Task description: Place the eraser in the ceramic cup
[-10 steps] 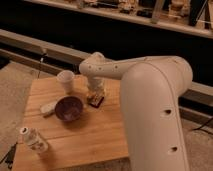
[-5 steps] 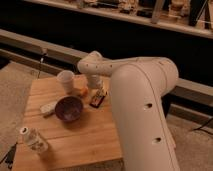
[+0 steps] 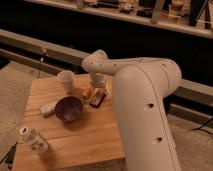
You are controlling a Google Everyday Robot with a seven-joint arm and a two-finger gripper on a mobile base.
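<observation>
The eraser, a small dark block with a reddish stripe, lies flat on the wooden table, just right of the dark purple bowl. The off-white ceramic cup stands upright near the table's far edge, left of the eraser. My gripper hangs from the big white arm just behind and above the eraser, to the right of the cup. The eraser's far end is partly covered by the gripper.
An orange stick lies next to the eraser on its left. A whitish-grey block lies left of the bowl. A clear bottle lies at the front left corner. A pale grey railing runs behind the table.
The gripper has moved slightly back from the eraser, toward the table's far edge. The eraser still lies on the table. More of the arm fills the right side.
</observation>
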